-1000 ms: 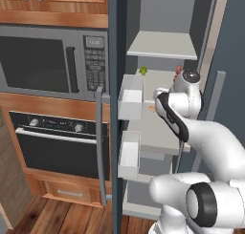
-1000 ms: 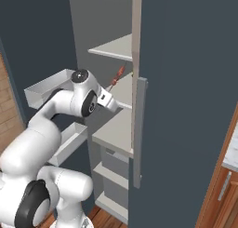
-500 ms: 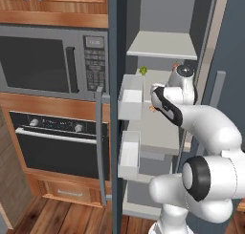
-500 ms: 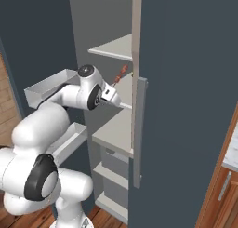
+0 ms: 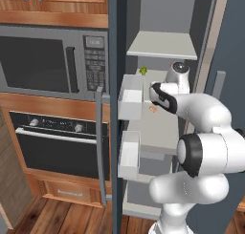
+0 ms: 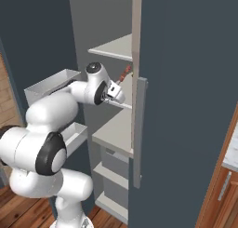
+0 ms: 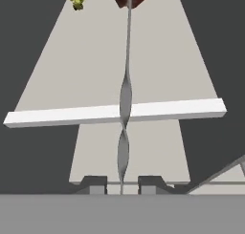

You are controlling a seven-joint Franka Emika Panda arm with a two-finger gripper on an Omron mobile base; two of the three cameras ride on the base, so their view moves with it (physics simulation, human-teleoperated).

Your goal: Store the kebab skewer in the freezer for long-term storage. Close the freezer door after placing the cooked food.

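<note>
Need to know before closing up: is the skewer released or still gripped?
Gripped: the gripper is shut on the kebab skewer, pointing into the freezer.

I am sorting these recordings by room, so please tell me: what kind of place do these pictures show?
Very likely a home kitchen, computer-rendered. A steel microwave sits above a black built-in oven in wooden cabinets, and beside them stands a tall slate-blue fridge with its freezer open, pale shelves inside.
</note>
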